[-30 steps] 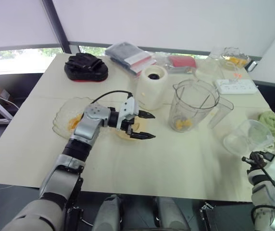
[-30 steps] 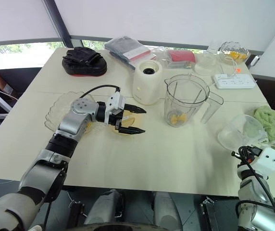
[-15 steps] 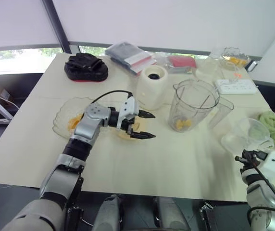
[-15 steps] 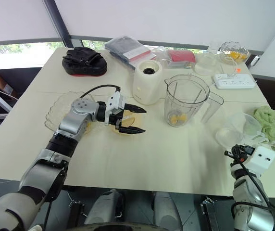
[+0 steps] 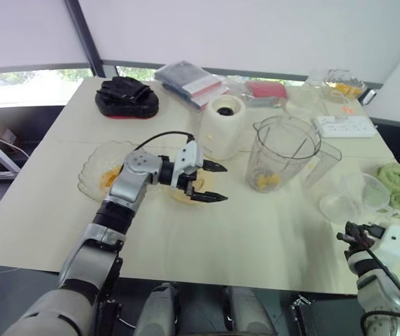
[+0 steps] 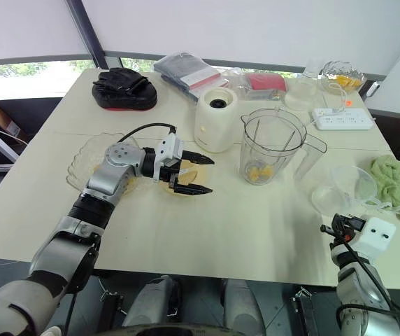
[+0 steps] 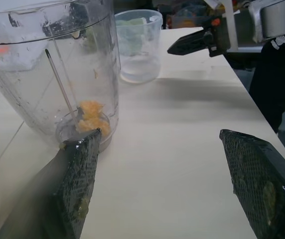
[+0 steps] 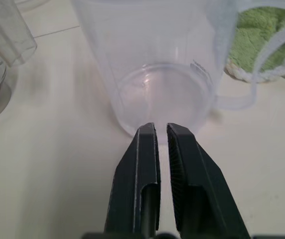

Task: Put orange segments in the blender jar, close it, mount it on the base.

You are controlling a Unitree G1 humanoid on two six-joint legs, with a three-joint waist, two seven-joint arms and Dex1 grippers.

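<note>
A big cream table [image 5: 270, 231] takes up most of the space in front. A thin line [image 5: 67, 143] runs across its top from side to side. Behind the table, white blinds [image 5: 256, 28] hang down over the windows. A dark post [image 5: 81, 35] stands between two of the blinds. Under the left blind, a strip of window [image 5: 25, 78] is bare. Bright daylight and green leaves show through it. Soft, even light falls on the table. The floor [image 5: 4, 203] to the left is dark grey.
</note>
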